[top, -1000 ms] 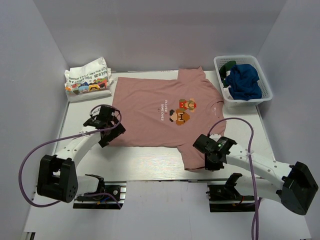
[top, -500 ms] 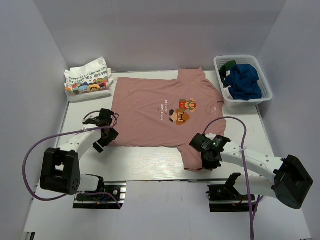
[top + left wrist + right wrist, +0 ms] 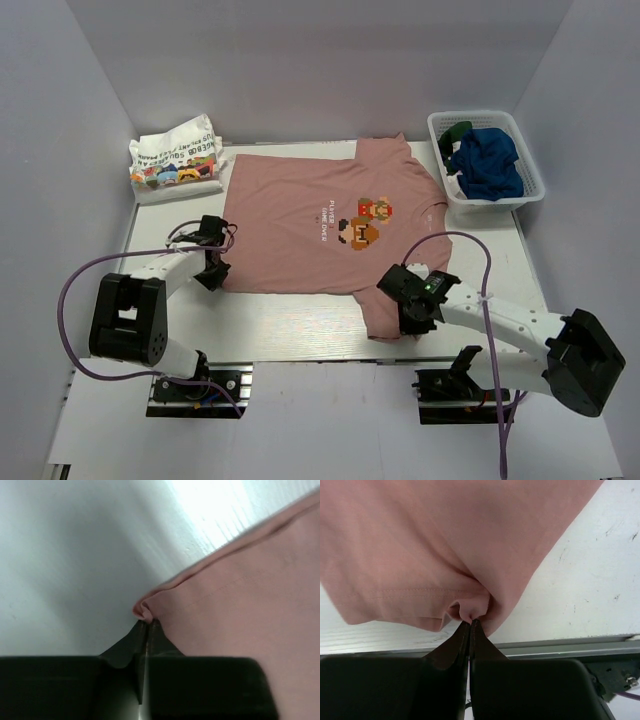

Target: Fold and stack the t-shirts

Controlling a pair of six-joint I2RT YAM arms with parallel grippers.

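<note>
A dusty pink t-shirt (image 3: 300,225) with a pixel character print lies spread flat on the table, hem to the left. My left gripper (image 3: 219,274) is shut on its near hem corner; in the left wrist view a small fold of pink t-shirt (image 3: 240,610) is pinched at the gripper (image 3: 147,622) tips. My right gripper (image 3: 408,322) is shut on the near sleeve, with bunched pink t-shirt (image 3: 420,555) caught in the gripper (image 3: 471,622). A folded stack of white t-shirts (image 3: 175,160) sits at the back left.
A white mesh basket (image 3: 434,122) at the back right holds a navy t-shirt (image 3: 490,165) and a dark green one (image 3: 456,132). The table's near edge and a metal rail (image 3: 570,647) run just below the right gripper. Grey walls enclose three sides.
The left gripper dropped to the hem corner and shut on it. The right gripper stayed shut on the sleeve and shifted slightly left.
</note>
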